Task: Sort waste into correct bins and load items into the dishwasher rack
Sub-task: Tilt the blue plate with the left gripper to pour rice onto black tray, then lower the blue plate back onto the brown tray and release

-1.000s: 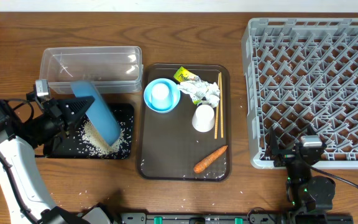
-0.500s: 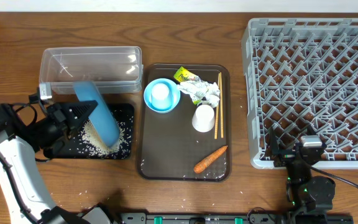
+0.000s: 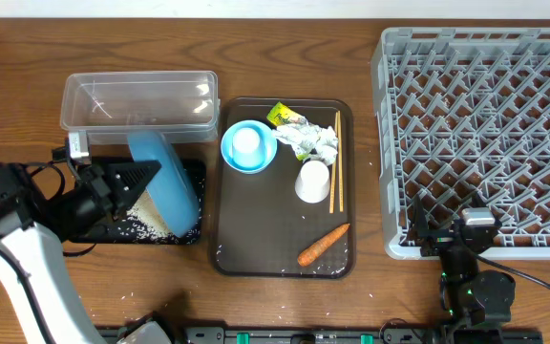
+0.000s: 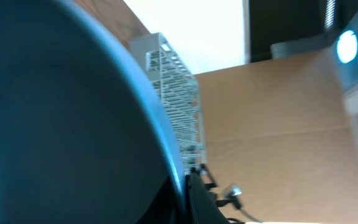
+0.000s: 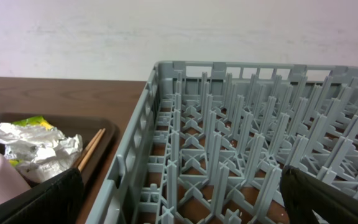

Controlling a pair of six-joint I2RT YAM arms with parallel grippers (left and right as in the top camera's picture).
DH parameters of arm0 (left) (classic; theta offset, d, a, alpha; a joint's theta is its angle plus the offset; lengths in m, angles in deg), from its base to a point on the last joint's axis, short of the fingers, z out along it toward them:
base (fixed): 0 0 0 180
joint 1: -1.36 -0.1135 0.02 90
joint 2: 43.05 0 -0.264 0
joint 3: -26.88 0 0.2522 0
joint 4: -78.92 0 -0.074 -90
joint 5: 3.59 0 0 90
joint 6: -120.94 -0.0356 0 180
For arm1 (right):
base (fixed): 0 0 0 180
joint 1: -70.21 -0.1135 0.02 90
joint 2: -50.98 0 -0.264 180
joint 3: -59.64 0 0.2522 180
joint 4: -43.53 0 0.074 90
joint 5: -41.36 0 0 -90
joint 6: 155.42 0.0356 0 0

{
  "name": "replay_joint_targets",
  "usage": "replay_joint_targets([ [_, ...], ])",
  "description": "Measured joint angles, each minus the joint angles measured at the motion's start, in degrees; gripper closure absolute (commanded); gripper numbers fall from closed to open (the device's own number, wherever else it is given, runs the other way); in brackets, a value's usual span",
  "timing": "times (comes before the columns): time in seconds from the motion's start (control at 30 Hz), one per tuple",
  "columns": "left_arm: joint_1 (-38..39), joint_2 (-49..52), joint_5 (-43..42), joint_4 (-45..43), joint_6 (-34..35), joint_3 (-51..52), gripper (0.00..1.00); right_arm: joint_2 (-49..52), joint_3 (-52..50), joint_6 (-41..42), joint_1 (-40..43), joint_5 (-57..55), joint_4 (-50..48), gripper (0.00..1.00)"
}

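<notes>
One blue dish (image 3: 167, 186) pinched in L claw (image 3: 146, 177), tilted over black tray (image 3: 103, 232); R claw (image 5: 179, 202) open, empty.

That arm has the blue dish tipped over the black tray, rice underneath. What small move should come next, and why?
Probably lift the blue dish clear and swing it toward the dishwasher rack. The left gripper holds it tilted over the black tray, and the rice lies heaped in the tray below, so the dumping looks done.

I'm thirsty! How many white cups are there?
2. The first cup sits inside the blue bowl; the second cup stands on the brown tray beside the chopsticks. The tilted dish might hide more.
</notes>
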Motion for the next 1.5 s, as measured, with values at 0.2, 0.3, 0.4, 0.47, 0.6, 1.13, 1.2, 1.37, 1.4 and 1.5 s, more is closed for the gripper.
replay_joint_targets([
  [0.2,0.0,-6.4,11.5,-6.5,4.9,0.0,0.94,0.0,0.0,0.0,0.0,0.0,0.0,0.01],
  [0.3,0.0,-6.8,11.2,-9.0,8.9,0.0,0.94,0.0,0.0,0.0,0.0,0.0,0.0,0.01],
  [0.4,0.1,-4.9,2.6,-14.4,13.2,-0.1,0.94,0.0,0.0,0.0,0.0,0.0,0.0,0.01],
  [0.47,0.2,-3.2,-1.0,-15.9,16.3,-0.1,0.94,0.0,0.0,0.0,0.0,0.0,0.0,0.01],
  [0.6,0.8,-1.8,-4.1,-16.0,18.7,-0.1,0.94,0.0,0.0,0.0,0.0,0.0,0.0,0.01],
  [1.13,28.1,-12.5,24.0,-6.2,19.1,-0.1,0.94,0.0,0.0,0.0,0.0,0.0,0.0,0.01],
  [1.2,32.6,-12.6,26.6,-7.0,19.1,-0.1,0.94,0.0,0.0,0.0,0.0,0.0,0.0,0.01],
  [1.37,41.4,-12.5,31.0,-7.8,21.1,-0.1,0.94,0.0,0.0,0.0,0.0,0.0,0.0,0.01],
  [1.4,43.0,-12.4,32.6,-7.8,22.1,-0.1,0.94,0.0,0.0,0.0,0.0,0.0,0.0,0.01],
  [1.5,47.2,-11.8,36.8,-7.9,24.4,-0.1,0.94,0.0,0.0,0.0,0.0,0.0,0.0,0.01],
])
